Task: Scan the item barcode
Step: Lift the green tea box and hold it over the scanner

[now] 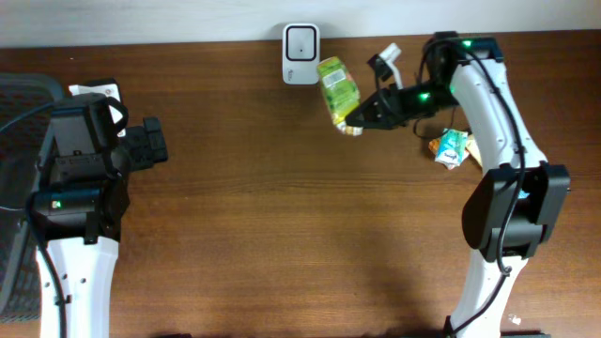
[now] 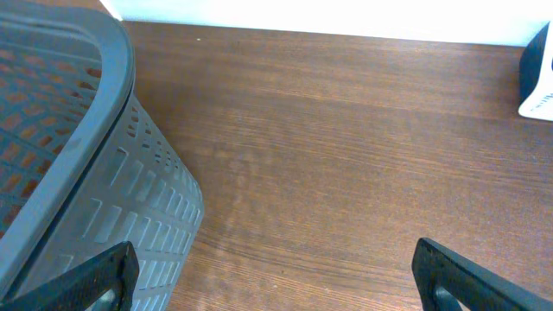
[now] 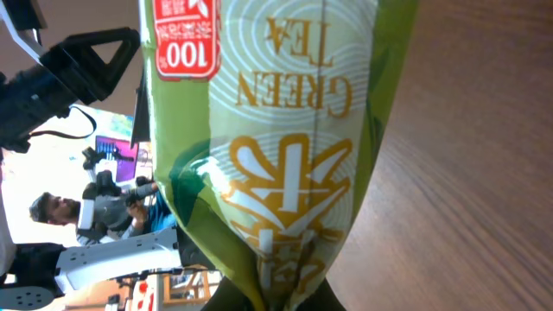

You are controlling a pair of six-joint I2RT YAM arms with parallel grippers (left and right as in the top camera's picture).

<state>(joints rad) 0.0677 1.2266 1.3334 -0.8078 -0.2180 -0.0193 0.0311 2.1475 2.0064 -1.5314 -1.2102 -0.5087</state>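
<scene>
My right gripper [image 1: 359,117] is shut on the top edge of a green tea packet [image 1: 338,89], which hangs above the table just right of the white barcode scanner [image 1: 301,41] at the back edge. In the right wrist view the packet [image 3: 285,147] fills the middle of the frame and its crimped end is pinched in the gripper [image 3: 276,302]. No barcode shows on the face I see there. My left gripper [image 1: 155,143] stands open at the far left with nothing in it; in its wrist view only bare table lies inside the gripper [image 2: 276,276].
A grey mesh basket [image 2: 69,155] sits close to the left gripper, at the table's left edge [image 1: 19,188]. Another small snack packet [image 1: 451,147] lies beside the right arm. A corner of the scanner [image 2: 540,78] shows in the left wrist view.
</scene>
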